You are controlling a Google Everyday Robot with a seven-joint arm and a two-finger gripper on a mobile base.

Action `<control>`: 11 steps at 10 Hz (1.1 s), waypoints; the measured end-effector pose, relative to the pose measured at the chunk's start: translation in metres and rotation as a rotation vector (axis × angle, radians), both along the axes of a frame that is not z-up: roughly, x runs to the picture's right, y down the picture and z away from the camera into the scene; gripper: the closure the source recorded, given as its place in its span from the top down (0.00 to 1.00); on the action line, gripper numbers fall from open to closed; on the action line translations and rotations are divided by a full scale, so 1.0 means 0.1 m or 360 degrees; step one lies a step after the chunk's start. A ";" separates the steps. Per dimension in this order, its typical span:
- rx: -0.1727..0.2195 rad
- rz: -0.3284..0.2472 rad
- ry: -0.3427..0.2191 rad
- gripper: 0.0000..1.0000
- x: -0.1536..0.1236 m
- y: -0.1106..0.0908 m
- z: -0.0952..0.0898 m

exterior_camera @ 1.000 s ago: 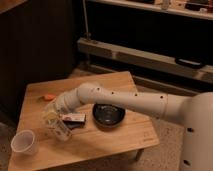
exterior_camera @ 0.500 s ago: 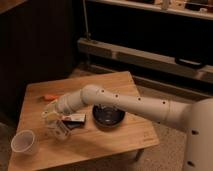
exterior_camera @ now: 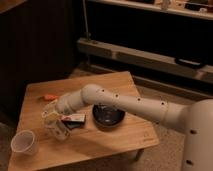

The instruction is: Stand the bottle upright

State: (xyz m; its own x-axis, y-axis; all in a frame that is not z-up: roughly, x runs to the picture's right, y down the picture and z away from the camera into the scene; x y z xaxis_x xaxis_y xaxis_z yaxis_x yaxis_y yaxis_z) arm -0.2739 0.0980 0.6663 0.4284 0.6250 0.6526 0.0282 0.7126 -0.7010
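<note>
One pincer (exterior_camera: 50,113) at pale labelled bottle (exterior_camera: 57,128).

pincer (exterior_camera: 54,120) low between cup (exterior_camera: 25,142) and box (exterior_camera: 75,119), bowl (exterior_camera: 108,116) beyond

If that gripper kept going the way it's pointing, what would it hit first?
Probably the bottle, right at the gripper as it points down toward the table; depth is hard to judge.

Small pale cream bottle (exterior_camera: 59,131), printed label, tilted, at my gripper (exterior_camera: 51,115), over the table's (exterior_camera: 116,141) left front.
</note>
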 end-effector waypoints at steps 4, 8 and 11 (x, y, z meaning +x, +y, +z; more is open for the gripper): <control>0.0025 -0.0006 -0.0044 0.00 -0.02 0.01 0.00; 0.0046 0.0024 -0.0083 0.00 0.01 0.01 -0.02; 0.0070 0.0030 -0.0100 0.10 0.02 0.01 -0.04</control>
State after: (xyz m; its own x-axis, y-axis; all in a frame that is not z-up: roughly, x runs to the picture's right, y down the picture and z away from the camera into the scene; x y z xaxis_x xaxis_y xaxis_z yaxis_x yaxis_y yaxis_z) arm -0.2718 0.0993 0.6628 0.3743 0.6026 0.7048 0.0576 0.7435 -0.6662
